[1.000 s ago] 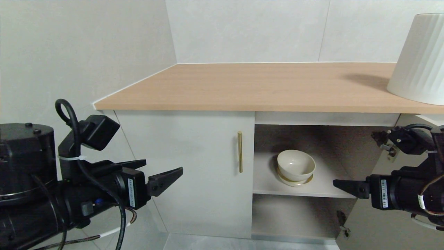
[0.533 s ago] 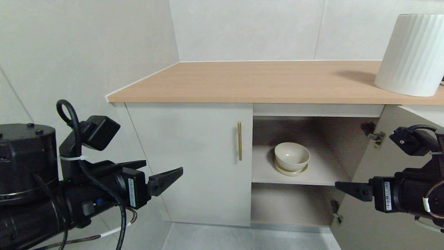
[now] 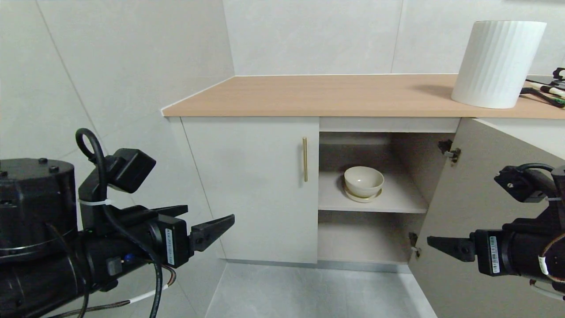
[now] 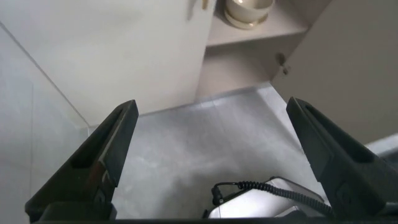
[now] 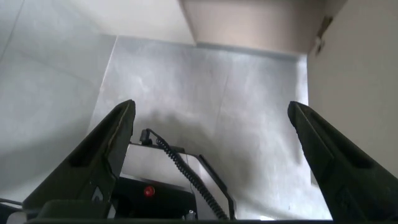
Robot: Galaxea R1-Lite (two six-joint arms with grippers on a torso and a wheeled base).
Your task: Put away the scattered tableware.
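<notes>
A cream bowl (image 3: 363, 180) sits on a small saucer (image 3: 363, 197) on the middle shelf (image 3: 397, 203) of the open cabinet; the bowl (image 4: 249, 9) also appears far off in the left wrist view. My left gripper (image 3: 208, 213) is held low at the left, well short of the cabinet, open with nothing between its fingers (image 4: 106, 162). My right gripper (image 3: 429, 240) hangs low at the right beside the open door, also open and empty, with bare floor under its fingers (image 5: 323, 149).
The left cabinet door (image 3: 251, 185) is shut and has a gold handle (image 3: 304, 159). The right door (image 3: 481, 176) stands open close to my right arm. A white ribbed cylinder (image 3: 496, 64) and some tools (image 3: 545, 90) sit on the wooden countertop (image 3: 331, 95). Grey floor (image 3: 309, 291) lies below.
The whole view has pulled back and shifted, so the cabinet looks smaller and farther. Both arms hold the same pose, and the bowl stays on its shelf.
</notes>
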